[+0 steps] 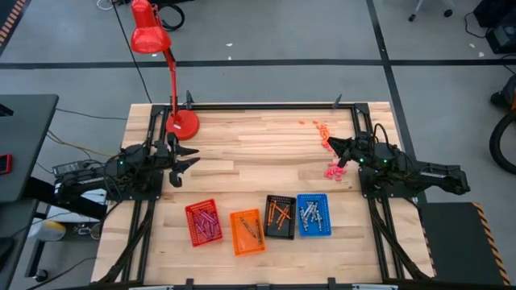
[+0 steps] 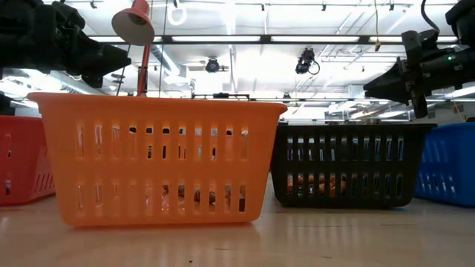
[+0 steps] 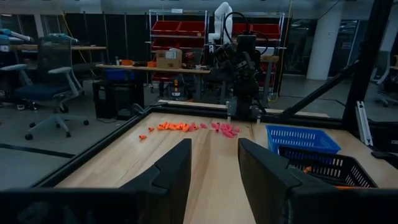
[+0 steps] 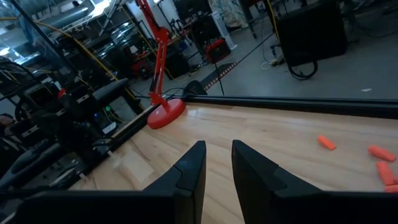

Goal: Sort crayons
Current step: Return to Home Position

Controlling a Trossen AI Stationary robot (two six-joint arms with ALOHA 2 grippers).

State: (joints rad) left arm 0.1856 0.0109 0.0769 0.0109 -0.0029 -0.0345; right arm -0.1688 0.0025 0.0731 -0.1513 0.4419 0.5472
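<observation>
- On the table's far right, high view: loose crayons (image 1: pixel 334 171) lie in orange and magenta clusters just beside the right gripper (image 1: pixel 329 143). The left gripper (image 1: pixel 193 157) hangs well apart, near the lamp (image 1: pixel 181 123).
- Low view: both arms are raised above the orange bin (image 2: pixel 159 159) and black bin (image 2: pixel 349 167).
- Left wrist view: its fingers (image 3: pixel 174 168) are spread and empty, and the clusters lie far ahead.
- Right wrist view: the fingers stand a narrow gap apart, holding nothing. Orange sticks lie aside of their line, seemingly crosswise, though that is hard to tell.
</observation>
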